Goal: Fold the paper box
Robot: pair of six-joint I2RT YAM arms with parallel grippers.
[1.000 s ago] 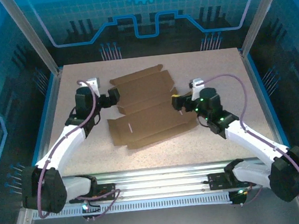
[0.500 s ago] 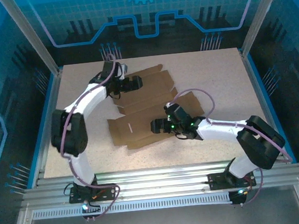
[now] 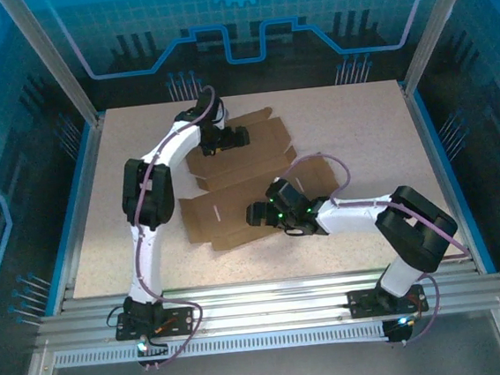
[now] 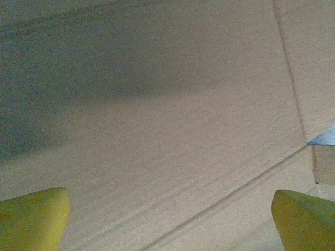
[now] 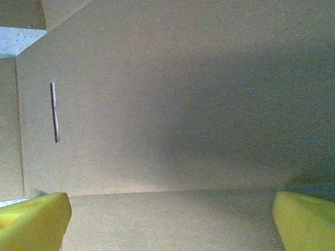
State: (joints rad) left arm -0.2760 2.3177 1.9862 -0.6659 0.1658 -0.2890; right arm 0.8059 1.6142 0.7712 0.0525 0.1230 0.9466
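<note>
Paper box (image 3: 232, 189): unfolded, a flat die-cut sheet at the middle of the table (image 3: 358, 115), no wall raised yet. Carries a thin white slot (image 5: 54, 111) on the panel nearer the table's front edge and a scored crease (image 4: 230, 196) on the panel nearer the table's far edge.

Low over that far panel, toward the table's far edge: left gripper (image 3: 240, 138), yellow fingers (image 4: 36, 217) spread wide, only bare cardboard between them. Low over the near panel, toward the table's front edge: right gripper (image 3: 254, 214), likewise spread wide, holding nothing. Contact with the cardboard: impossible to tell from either wrist view.

Likely trouble from here, as a judgement:

- Sliding instead of folding. Pinned by nothing, so probably skates across the table under any sideways push, away from both arms.
- Closing on a flat face. No edge or flap between the fingers, so probably scrapes the surface and catches nothing; needs a free edge first.
- Bending off the score. Lifted far from a crease, probably buckles mid-panel and spoils the fold line.
- Pulling two ways at once. Worked from both ends without one side held down, risks twisting the sheet or tearing a tab.
</note>
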